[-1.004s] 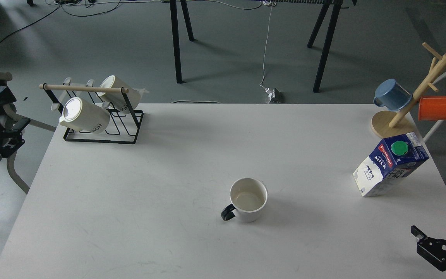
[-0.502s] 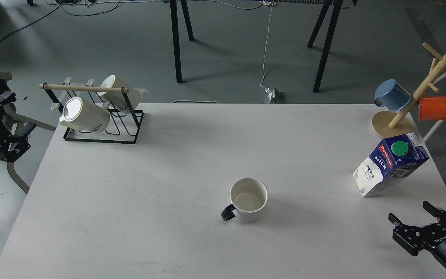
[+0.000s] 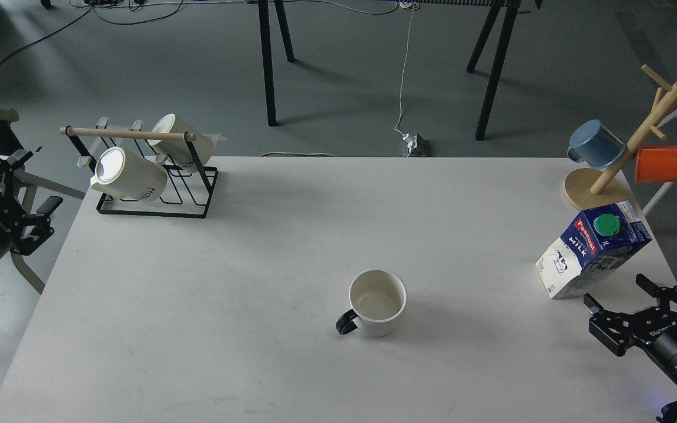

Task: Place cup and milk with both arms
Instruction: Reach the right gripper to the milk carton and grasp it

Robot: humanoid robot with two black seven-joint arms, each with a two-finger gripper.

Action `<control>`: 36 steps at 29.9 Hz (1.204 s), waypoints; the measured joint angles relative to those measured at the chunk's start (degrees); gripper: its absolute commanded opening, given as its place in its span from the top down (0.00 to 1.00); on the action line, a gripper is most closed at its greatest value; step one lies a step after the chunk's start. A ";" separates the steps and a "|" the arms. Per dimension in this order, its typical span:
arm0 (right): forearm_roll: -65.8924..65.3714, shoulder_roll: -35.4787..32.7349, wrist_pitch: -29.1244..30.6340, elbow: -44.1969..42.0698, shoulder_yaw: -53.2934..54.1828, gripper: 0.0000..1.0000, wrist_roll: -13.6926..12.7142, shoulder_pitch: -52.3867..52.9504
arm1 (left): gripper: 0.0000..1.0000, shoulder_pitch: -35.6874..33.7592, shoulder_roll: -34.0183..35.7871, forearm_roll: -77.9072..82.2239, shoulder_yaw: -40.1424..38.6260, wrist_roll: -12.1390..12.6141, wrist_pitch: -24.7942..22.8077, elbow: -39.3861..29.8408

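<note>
Advancing since the earlier frames: right gripper [image 3: 639, 297] now well up the near-right of the table [image 3: 227, 282], fingers spread wide, empty, just near of the milk [image 3: 592, 249]; left gripper [image 3: 33, 182] shifted slightly right, off the table's left edge, fingers parted, empty

Milk standing at the far right, close to the right edge, seen tilted from above, green cap up, red label facing left. Probably set there for the right arm, the spread fingers lined up to close round its lower body

Cup [image 3: 376, 302] upright near the table's middle, toward the near side, empty, black handle pointing left and near; likely meant for the left arm, well apart from it for now

Open room: broad bare surface between cup and milk and all across the left half. Obstacles only at the far corners: black wire rack [image 3: 156, 202] with cream mugs [image 3: 128, 174] far left, wooden mug tree [image 3: 626, 158] with blue and orange cups far right, just behind the milk. Little margin on the carton's right side, so a push there risks sending it over the edge
</note>
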 measured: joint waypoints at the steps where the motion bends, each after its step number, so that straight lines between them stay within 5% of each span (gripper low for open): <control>1: -0.02 0.24 0.00 -0.47 0.00 0.01 0.00 0.33 | 0.00 0.09 0.00 0.00 0.00 0.00 0.00 0.02; 36: -2.32 8.50 0.00 -5.58 0.49 0.03 0.26 8.86 | 0.00 1.34 -2.76 0.52 0.27 0.00 0.00 1.73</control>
